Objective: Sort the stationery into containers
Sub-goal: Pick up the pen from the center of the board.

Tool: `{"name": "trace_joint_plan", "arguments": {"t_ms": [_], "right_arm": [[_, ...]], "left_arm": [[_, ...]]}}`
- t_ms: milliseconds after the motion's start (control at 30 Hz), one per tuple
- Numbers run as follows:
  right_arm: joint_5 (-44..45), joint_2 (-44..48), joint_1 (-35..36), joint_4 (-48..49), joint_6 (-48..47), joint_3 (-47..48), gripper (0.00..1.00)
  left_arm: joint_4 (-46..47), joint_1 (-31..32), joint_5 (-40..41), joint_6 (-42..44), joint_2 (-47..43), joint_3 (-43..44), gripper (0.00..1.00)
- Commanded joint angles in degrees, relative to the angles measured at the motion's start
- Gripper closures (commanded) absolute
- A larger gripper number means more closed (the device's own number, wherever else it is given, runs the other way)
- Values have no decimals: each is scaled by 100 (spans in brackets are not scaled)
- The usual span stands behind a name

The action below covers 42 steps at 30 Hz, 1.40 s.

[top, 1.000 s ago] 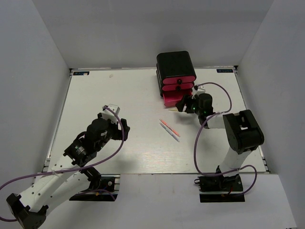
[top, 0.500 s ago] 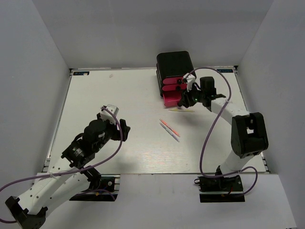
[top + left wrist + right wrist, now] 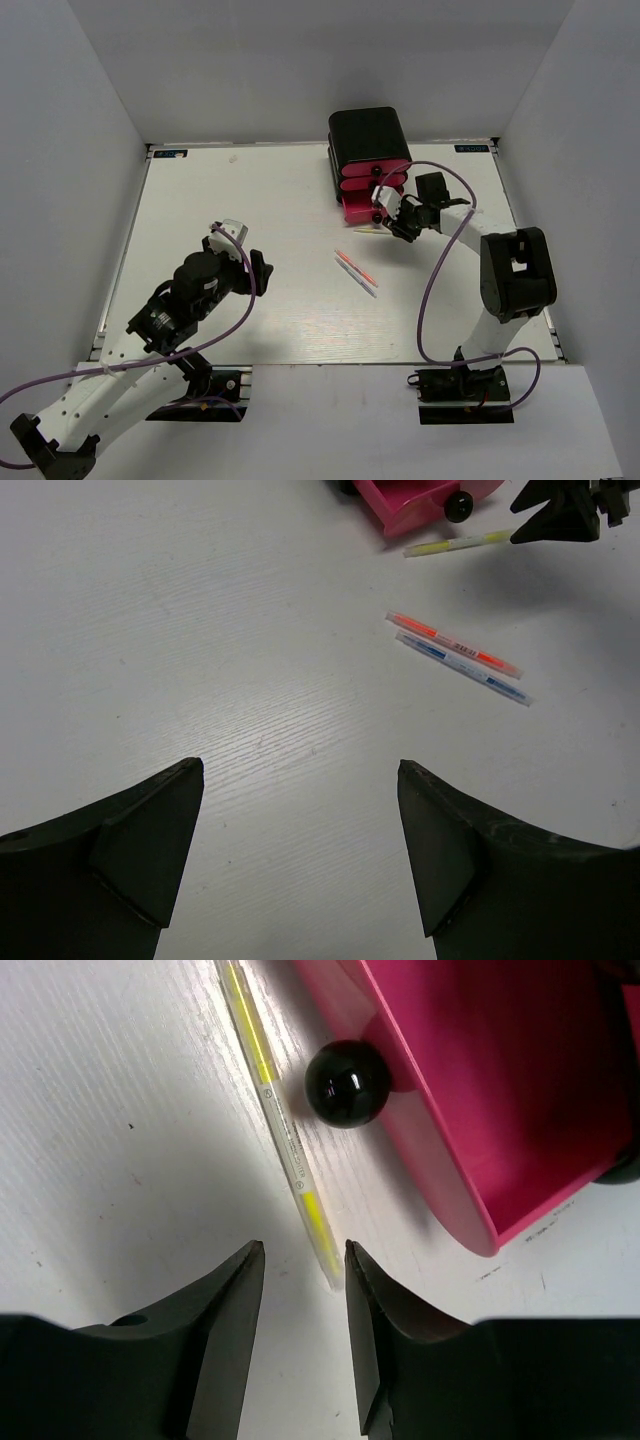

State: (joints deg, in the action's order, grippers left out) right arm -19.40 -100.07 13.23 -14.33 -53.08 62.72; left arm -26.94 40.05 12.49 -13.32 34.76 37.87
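Observation:
The black box (image 3: 366, 135) holds three pink-red drawers; the bottom drawer (image 3: 358, 210) is pulled open, and it also shows in the right wrist view (image 3: 480, 1090) with its black knob (image 3: 347, 1083). A thin yellow stick (image 3: 368, 230) lies on the table in front of this drawer. My right gripper (image 3: 393, 222) is partly shut low over the stick's right end; the stick (image 3: 280, 1125) ends just beyond the fingertips of this gripper (image 3: 303, 1250). An orange pen (image 3: 455, 645) and a blue pen (image 3: 462, 668) lie side by side mid-table. My left gripper (image 3: 300, 770) is open and empty.
The white table (image 3: 250, 200) is walled on three sides by grey panels. The right arm's purple cable (image 3: 440, 250) loops over the table's right part. In the left wrist view the yellow stick (image 3: 460, 543) lies between the drawer knob (image 3: 459, 505) and the right gripper (image 3: 560, 515).
My right gripper swung up toward the drawers, then came back down to the yellow stick's right end. The left arm shifted only slightly. The pens have not moved.

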Motion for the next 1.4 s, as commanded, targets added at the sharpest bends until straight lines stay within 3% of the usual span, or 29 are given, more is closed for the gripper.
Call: {"name": "trace_joint_plan", "arguments": {"t_ms": [0,533,833,1100,1367], "right_arm": [[50,-161,-5,-17,-458,65,56],[218,-1128,12,-324,-765,847,52],[-284,-1497,4,-2116,-1730,1129,75],[-416,-1287,-14,-2628,-2189,645,100],[-1090,-382,-23,-2759,-2057,399,100]], "left_arm": [[75,-24,-98,49,-57,10,12],[75,-24,-98,49,-5,10,12],[75,-24,-98,49,-5,10,12],[75,-24,-98,49,-5,10,12],[75,-24,-98,49,-57,10,12]]}}
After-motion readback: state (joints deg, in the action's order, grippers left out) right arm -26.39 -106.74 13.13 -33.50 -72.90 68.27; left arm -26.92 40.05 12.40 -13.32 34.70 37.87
